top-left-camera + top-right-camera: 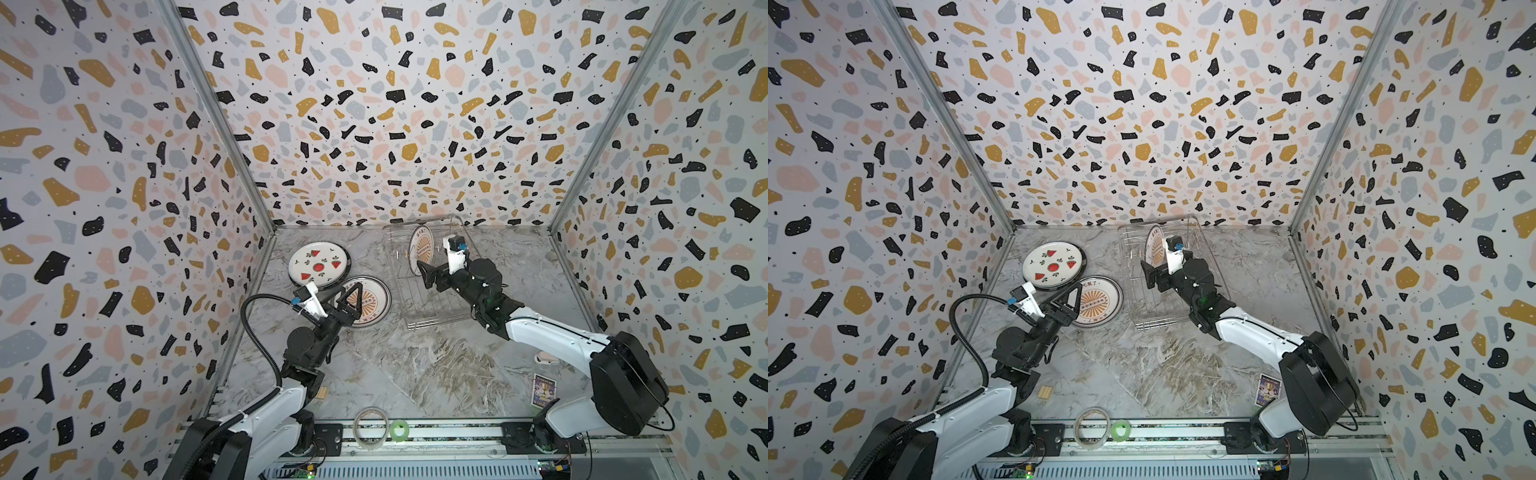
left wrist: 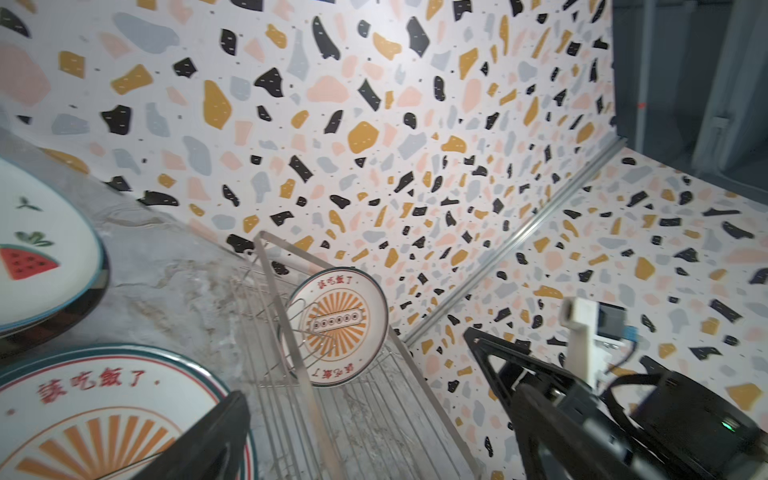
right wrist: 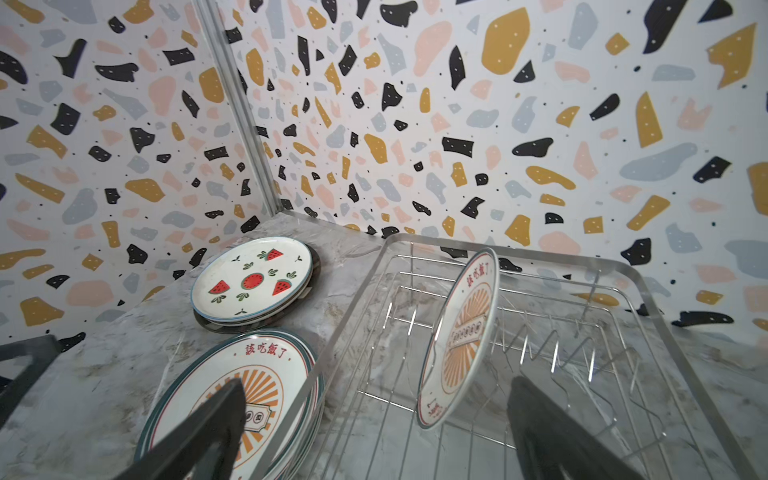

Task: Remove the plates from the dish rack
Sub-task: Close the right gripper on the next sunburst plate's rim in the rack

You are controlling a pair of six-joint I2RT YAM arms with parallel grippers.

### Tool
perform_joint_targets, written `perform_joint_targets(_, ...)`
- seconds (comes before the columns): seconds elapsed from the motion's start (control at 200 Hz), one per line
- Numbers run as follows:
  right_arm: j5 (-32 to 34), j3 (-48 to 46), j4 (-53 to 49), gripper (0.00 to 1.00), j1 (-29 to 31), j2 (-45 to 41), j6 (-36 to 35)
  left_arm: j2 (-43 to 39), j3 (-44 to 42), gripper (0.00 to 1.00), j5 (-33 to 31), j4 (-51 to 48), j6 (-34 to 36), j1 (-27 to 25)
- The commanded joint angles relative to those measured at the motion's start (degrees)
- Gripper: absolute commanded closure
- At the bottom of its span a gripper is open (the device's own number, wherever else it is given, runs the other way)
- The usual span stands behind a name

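Across the marbled desk [image 1: 415,365], far side: dish rack [image 1: 419,301], silver wire, low walls, a row of prongs; one upright plate [image 3: 461,336] stands on edge inside it, tilted, white with orange rays, red characters and a thin dark rim; two stacks lie flat left of the rack, a watermelon plate [image 1: 318,266] topping one, a flat sunburst plate [image 1: 372,301] the other; right claw [image 1: 428,275] wide, empty, near the upright plate; judged best: pinch the rim high, lift straight up clear of the prongs, then swing over; glaze looks slippery; left claw [image 1: 347,297] wide, empty, over the flat sunburst plate.
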Motion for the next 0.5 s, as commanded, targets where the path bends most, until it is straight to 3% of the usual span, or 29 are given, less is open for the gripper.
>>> perform_joint_targets(0.0, -3.3, 4.8, -2.8, 0.01, -3.0, 2.3, 3.5, 0.2, -0.5, 0.0, 4.9, 9.8, 2.1, -1.0)
perform_joint_targets(0.195, -5.2, 12.2, -5.8, 0.01, -7.2, 10.2, 6.2, 0.3, 0.8, 0.0, 4.2, 9.8, 7.7, -5.6)
perform_joint_targets(0.38, -3.1, 19.5, -9.6, 0.21, -7.4, 16.9, 6.3, 3.0, 5.0, 0.0, 3.7, 5.0, 13.2, -10.6)
perform_joint_targets(0.496, -0.1, 23.6, -12.3, 0.4, -7.1, 20.4, 6.7, 6.4, 7.5, 0.0, 3.1, 3.3, 15.1, -13.0)
